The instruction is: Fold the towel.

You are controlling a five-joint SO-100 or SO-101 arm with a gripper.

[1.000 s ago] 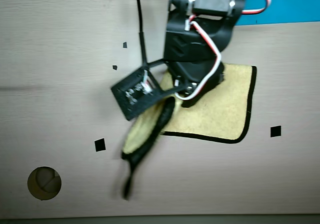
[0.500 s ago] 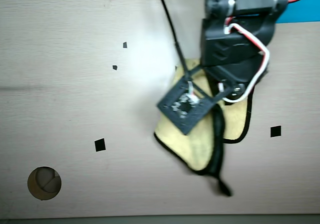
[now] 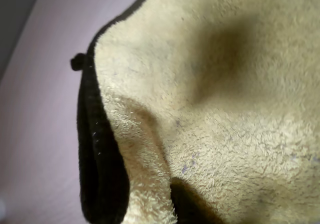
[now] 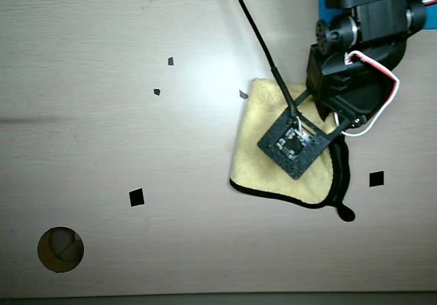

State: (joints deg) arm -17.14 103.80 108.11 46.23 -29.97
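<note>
The towel (image 4: 256, 158) is yellow and fluffy, with a thin black border around its edge. In the overhead view it lies on the pale wooden bench (image 4: 136, 141), to the right of the middle, directly under the arm (image 4: 362, 52). It looks bunched or already partly doubled, and at its right side the black edge makes a loop that ends in a small dark tab. In the wrist view the towel (image 3: 225, 108) fills almost the whole picture, very close, with soft folds and shadows, and the black border curls down at the left side.

The claw itself is hidden: in the overhead view the square camera mount (image 4: 297, 144) covers it, and the wrist view shows only cloth. The claw is closed, but I cannot tell if it holds the towel.
</note>
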